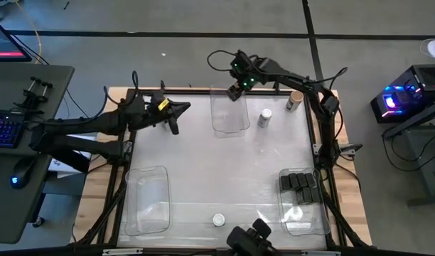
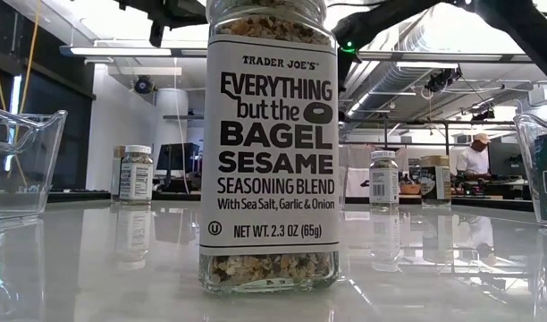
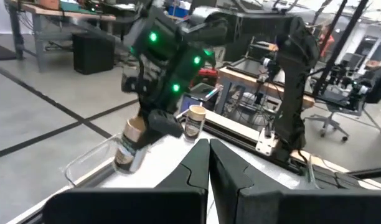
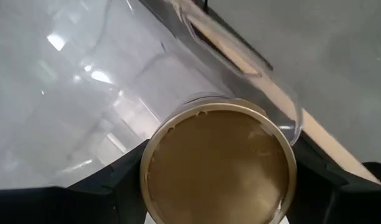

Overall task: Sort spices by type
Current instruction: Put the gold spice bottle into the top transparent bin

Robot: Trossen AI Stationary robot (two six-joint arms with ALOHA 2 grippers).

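Two arms work over the desk (image 1: 203, 178). Right hand (image 1: 236, 90) hangs at the far rim of the far bin (image 1: 229, 114), gripping a tan-lid jar (image 4: 218, 165) by its sides; the right wrist view looks straight down on the lid, with the bin's clear wall just beside it. The left wrist view shows that jar tilted under the hand, at the bin's edge. Left hand (image 1: 173, 122) hovers over the desk's far left part, fingers pressed shut on nothing, well apart from any jar.

A second tan-lid jar (image 1: 295, 100) stands upright near the far right corner. A white-lid jar (image 1: 264, 117) stands just right of the far bin, outside it. Another white-lid jar (image 1: 218, 220) stands at the near edge, filling the low view with its bagel seasoning label. Several black boxes (image 1: 300, 186) lie together in the right near bin (image 1: 318, 220), with something pale in the bin's near end that I cannot make out. The left near bin (image 1: 148, 203) sits at the desk's near left.
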